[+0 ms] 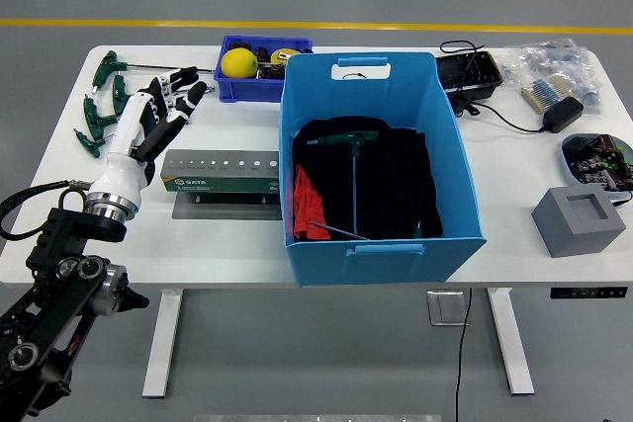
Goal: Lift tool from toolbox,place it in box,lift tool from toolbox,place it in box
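Observation:
My left hand (170, 96), white with black fingertips, hangs open and empty over the left part of the table, right beside the green T-handle hex keys (99, 116) lying there. A grey-green tool case (223, 173) lies just right of my wrist. The big blue box (381, 244) stands in the middle. Inside it a green T-handle key (353, 145) rests on black cloth, with a red item (309, 210) at its left. The right arm is out of view.
A small blue bin (259, 86) with a yellow ball (238, 63) stands behind the case. Right of the box are a black tray (467, 71), a power adapter (564, 114) with its cable, a bag of parts (554, 66), a grey block (579, 219) and a circuit holder (598, 160).

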